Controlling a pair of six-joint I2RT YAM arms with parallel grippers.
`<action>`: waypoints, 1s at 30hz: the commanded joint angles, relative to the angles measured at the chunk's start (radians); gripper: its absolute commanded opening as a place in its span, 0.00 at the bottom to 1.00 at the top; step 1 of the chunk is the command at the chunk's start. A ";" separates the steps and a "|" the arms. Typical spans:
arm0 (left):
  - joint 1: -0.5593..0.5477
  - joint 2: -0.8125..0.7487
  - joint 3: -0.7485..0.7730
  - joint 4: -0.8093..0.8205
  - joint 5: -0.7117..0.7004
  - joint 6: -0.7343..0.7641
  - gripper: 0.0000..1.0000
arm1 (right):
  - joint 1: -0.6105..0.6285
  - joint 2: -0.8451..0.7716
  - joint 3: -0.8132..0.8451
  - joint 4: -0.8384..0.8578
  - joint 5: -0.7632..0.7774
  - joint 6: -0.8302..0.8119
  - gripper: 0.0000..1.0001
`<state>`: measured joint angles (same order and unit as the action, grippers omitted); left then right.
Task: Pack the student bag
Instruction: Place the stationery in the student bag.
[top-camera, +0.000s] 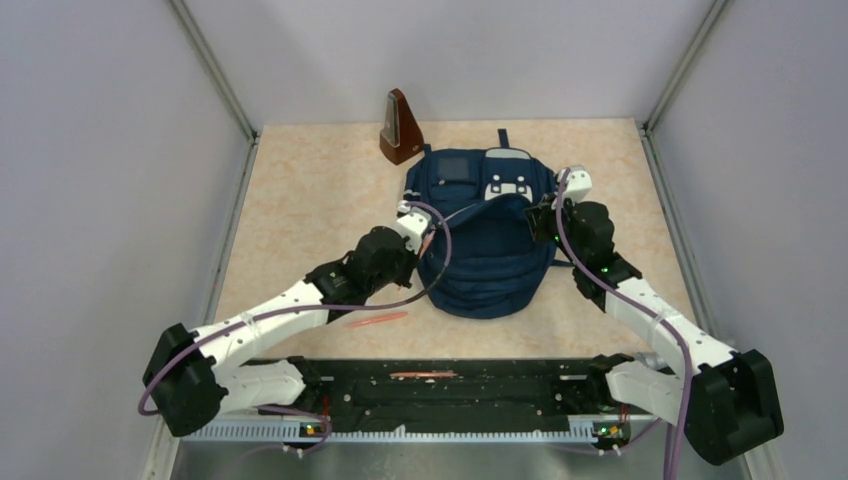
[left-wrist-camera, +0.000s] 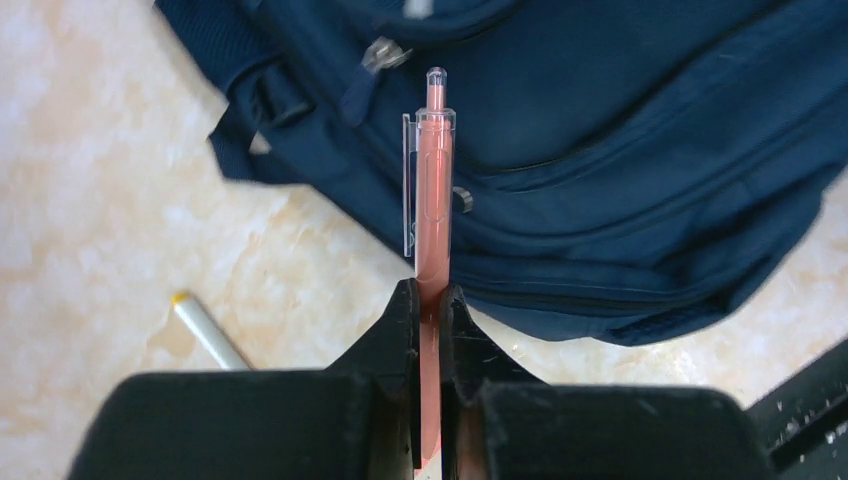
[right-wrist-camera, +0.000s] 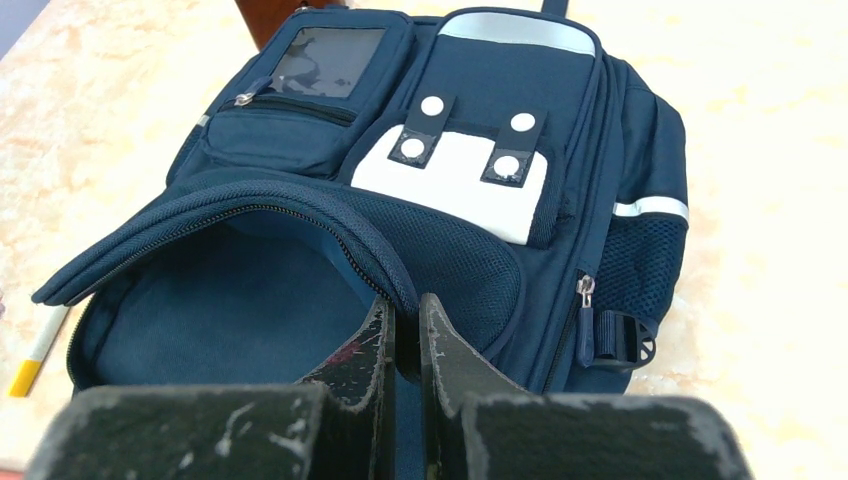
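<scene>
Metronome (top-camera: 400, 128) just behind student bag (top-camera: 490, 275)

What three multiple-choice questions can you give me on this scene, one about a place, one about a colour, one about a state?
1. Where is the metronome relative to the backpack?
A. Inside it.
B. On the table, by its far left corner.
C. On top of it.

2. What colour is the pen in the left jaws?
A. Green.
B. Black.
C. Salmon pink.

3. How is the backpack's main compartment?
A. Zipped shut.
B. Open, its flap pinched by the right jaws.
C. Turned inside out.

Answers:
1 B, it stands on the table beside that corner.
2 C, the pink barrel sticks out from the shut jaws.
3 B, the lining shows under the raised flap.
</scene>
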<state>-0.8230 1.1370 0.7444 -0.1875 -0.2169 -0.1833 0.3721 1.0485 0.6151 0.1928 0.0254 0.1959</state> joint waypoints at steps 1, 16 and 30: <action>-0.041 0.009 0.082 0.024 0.191 0.267 0.00 | -0.004 -0.030 0.014 0.049 -0.012 0.041 0.00; -0.108 0.439 0.521 -0.136 0.300 0.577 0.00 | -0.004 -0.078 0.007 0.035 -0.048 0.052 0.00; -0.107 0.588 0.601 0.065 0.090 0.765 0.06 | -0.004 -0.112 -0.008 0.019 -0.063 0.056 0.00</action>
<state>-0.9287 1.7046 1.2942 -0.2249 -0.0540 0.5278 0.3710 0.9806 0.5961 0.1467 -0.0246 0.2066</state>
